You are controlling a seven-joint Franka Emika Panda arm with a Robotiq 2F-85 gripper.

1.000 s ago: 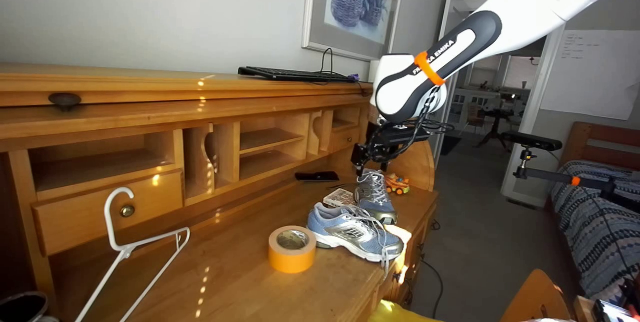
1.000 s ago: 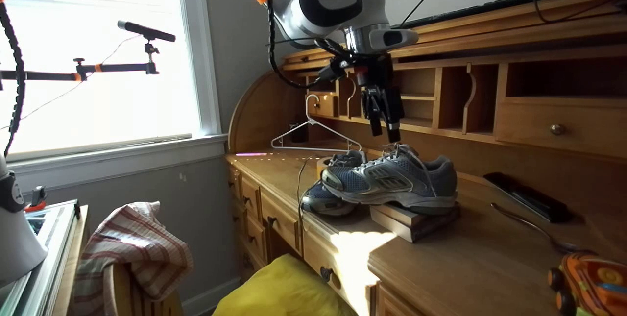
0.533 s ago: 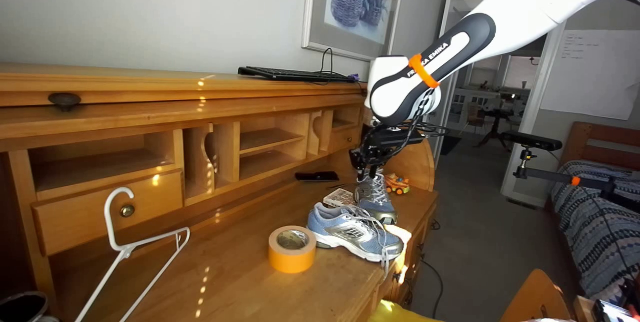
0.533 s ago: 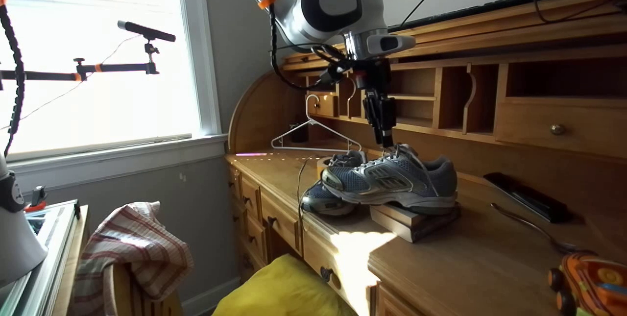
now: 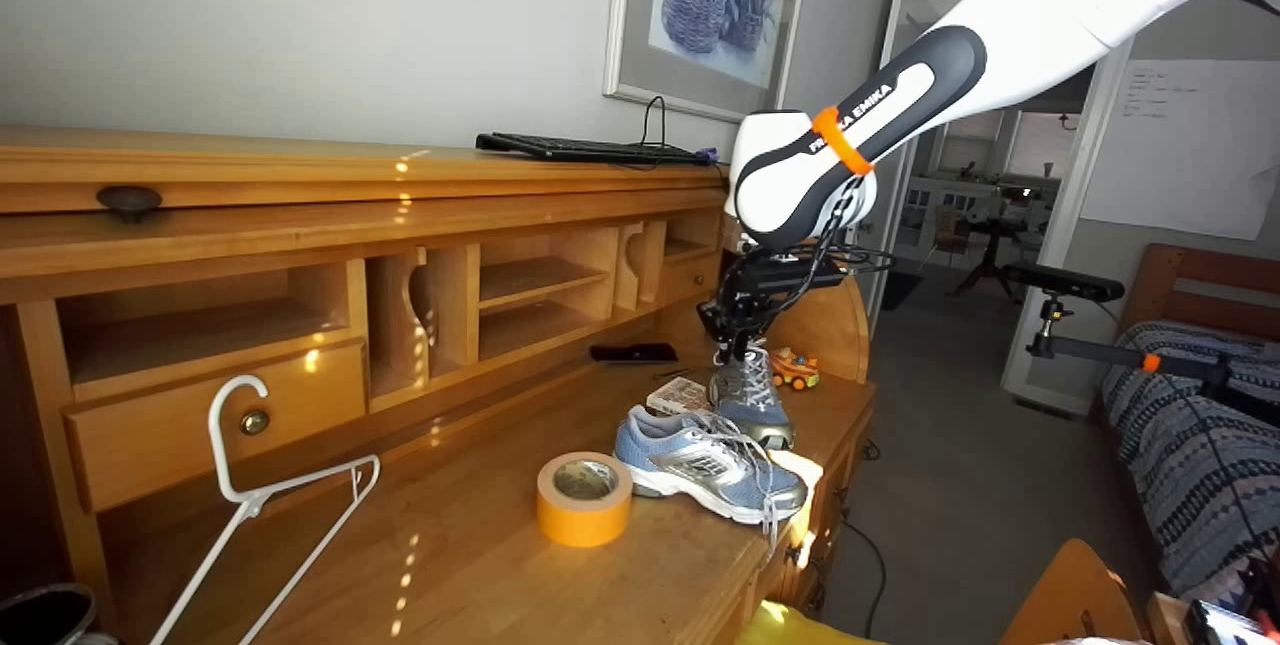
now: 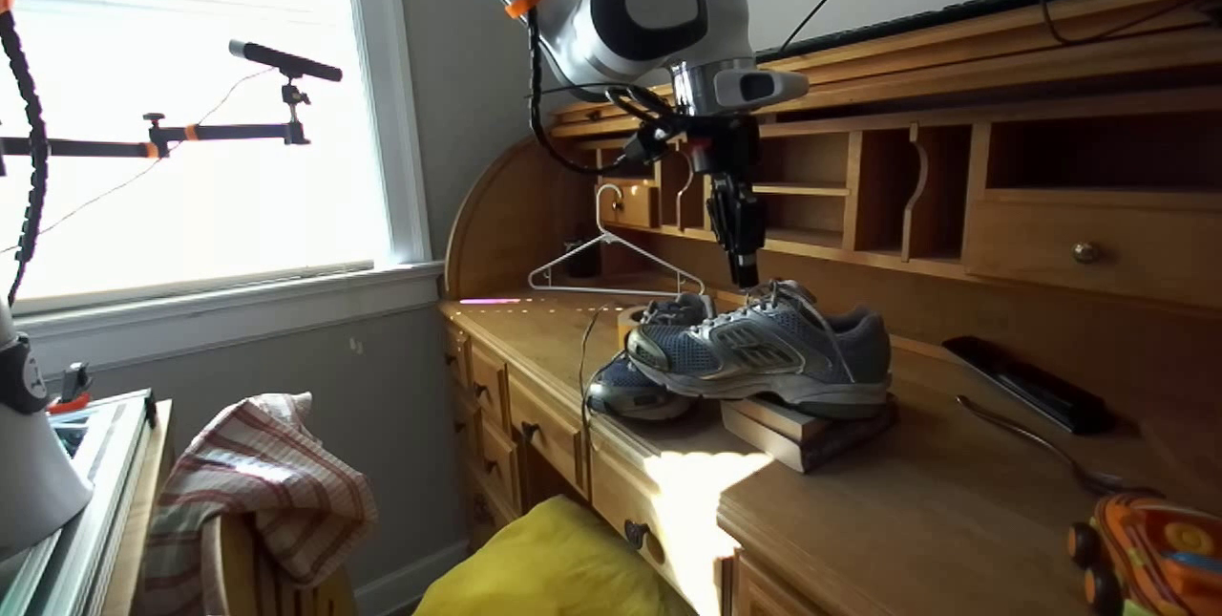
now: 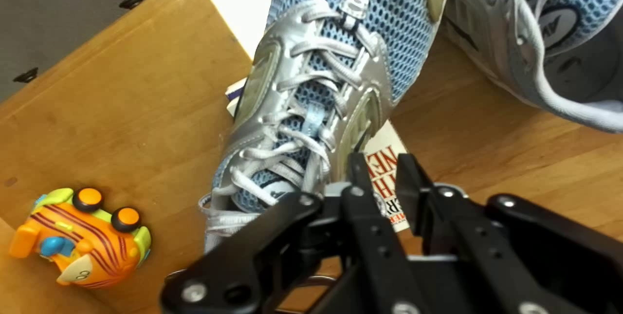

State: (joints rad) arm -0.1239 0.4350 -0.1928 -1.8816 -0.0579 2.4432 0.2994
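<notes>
My gripper (image 7: 382, 160) points down beside a blue and silver running shoe (image 7: 311, 95), its jaws drawn near each other with a narrow gap and nothing seen between them. In an exterior view the fingertips (image 6: 744, 280) hang just above that shoe's laces; whether they touch cannot be told. The shoe rests partly on a book (image 6: 783, 430), whose lettered cover shows behind the jaws in the wrist view. A matching shoe (image 5: 700, 460) sits on the desk close by, partly hidden behind the raised one in an exterior view.
An orange tape roll (image 5: 585, 500) and a white hanger (image 5: 245, 503) are on the desk. An orange toy car (image 7: 92, 241), a fork-like utensil (image 6: 1036, 439) and a flat black object (image 6: 1031, 385) lie around the shoes. Wooden cubbies (image 5: 545, 275) rise behind.
The jaws have come from wide apart to a narrow gap. My gripper has sunk slightly and shifted a little. The shoes have not moved.
</notes>
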